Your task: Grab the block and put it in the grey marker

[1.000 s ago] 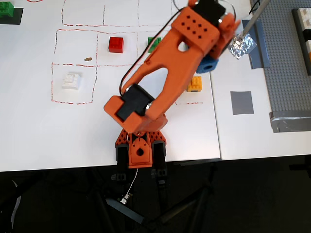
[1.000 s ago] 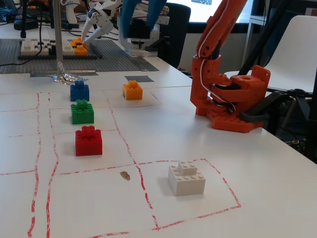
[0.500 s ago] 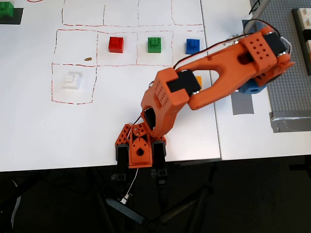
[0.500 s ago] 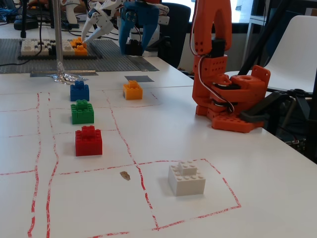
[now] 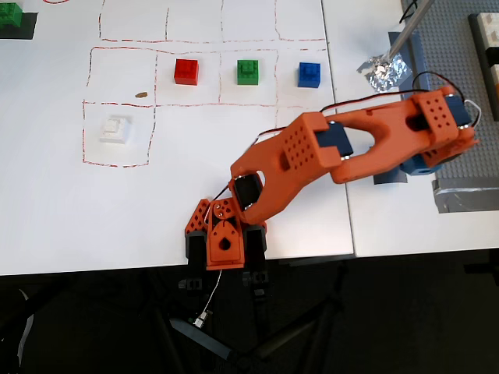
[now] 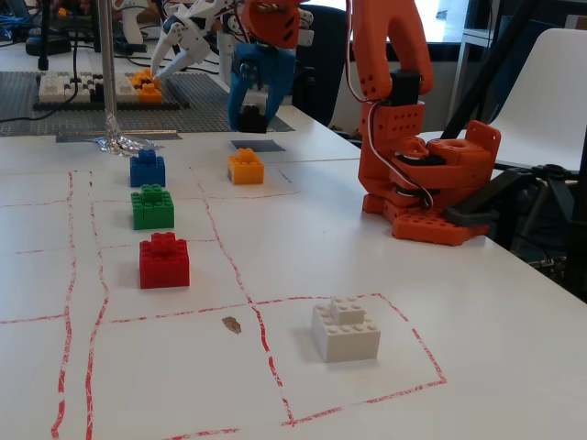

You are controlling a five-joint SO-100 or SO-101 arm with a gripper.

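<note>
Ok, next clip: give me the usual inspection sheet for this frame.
Surface: white table with red dashed grid lines.
Job's things: black block held above the grey marker, not yet set down.
Clutter: red block, green block, blue block, white block, orange block, crumpled foil, studded grey baseplate.
Grippers: gripper shut on the black block, blue fingers pointing down.
Cables: black wire running along the arm.
Surroundings: white chair behind the base.

Overhead view: straight down, wide. Fixed view: low table-level, near. Shared: red block (image 5: 186,71) (image 6: 164,259).
</note>
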